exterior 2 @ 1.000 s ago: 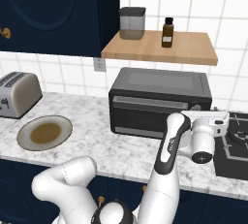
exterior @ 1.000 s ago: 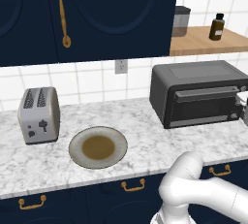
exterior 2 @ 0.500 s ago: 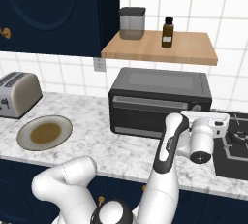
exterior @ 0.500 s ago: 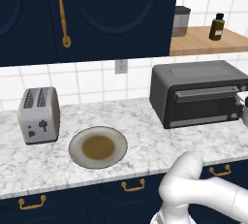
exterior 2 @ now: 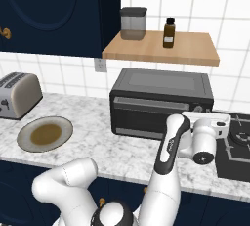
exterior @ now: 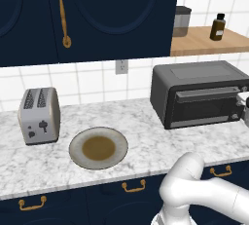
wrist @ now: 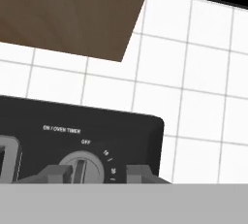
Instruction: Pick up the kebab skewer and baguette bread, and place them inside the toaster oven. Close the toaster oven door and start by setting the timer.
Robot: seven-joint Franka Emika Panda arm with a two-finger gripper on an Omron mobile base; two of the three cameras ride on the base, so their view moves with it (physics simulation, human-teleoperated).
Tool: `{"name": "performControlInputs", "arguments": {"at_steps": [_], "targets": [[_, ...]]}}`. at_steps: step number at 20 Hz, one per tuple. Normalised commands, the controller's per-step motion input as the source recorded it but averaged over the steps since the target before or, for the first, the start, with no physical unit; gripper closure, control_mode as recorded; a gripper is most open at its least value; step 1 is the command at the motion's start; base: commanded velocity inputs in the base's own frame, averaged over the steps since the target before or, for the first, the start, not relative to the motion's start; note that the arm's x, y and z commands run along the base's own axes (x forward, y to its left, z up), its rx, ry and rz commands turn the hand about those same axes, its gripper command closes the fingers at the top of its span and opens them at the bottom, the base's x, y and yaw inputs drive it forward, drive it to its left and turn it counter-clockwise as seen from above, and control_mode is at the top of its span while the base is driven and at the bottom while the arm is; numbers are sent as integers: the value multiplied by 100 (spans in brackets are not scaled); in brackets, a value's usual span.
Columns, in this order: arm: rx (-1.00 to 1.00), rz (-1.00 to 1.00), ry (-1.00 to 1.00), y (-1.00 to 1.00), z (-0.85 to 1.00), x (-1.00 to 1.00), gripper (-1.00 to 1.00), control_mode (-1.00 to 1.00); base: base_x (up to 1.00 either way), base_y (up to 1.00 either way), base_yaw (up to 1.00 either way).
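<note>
The dark grey toaster oven [exterior: 199,92] [exterior 2: 161,100] stands on the counter with its glass door [exterior: 204,106] [exterior 2: 151,115] closed. My gripper [wrist: 99,173] [exterior 2: 199,117] is at the oven's right edge. Its two fingertips [wrist: 58,172] flank the round timer knob [wrist: 82,167], which points near OFF. The left tip is at the knob's rim and a small gap shows by the right tip, so contact is unclear. The kebab skewer and the baguette bread are hidden.
An empty brown-centred plate [exterior: 98,147] [exterior 2: 45,133] lies on the marble counter, with a silver toaster [exterior: 39,115] [exterior 2: 17,94] to its left. A wooden shelf [exterior 2: 161,49] above the oven carries a jar [exterior 2: 133,23] and a dark bottle [exterior 2: 169,33]. A stove top [exterior 2: 234,146] lies right of the oven.
The arm has stayed at the oven's right edge. The plate, toaster and oven have not moved.
</note>
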Motion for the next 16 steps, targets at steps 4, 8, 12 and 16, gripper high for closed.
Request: {"name": "performControlInputs", "arguments": {"at_steps": [4,8,12,16], "targets": [[0,-8,0,22,-15,0,100,-100,0,0,0],[0,-7,0,20,-15,8,100,-100,0,0,0],[0,-2,0,13,-16,20,100,-100,0,0,0],[0,0,0,18,-15,6,100,-100,0,0,0]]}}
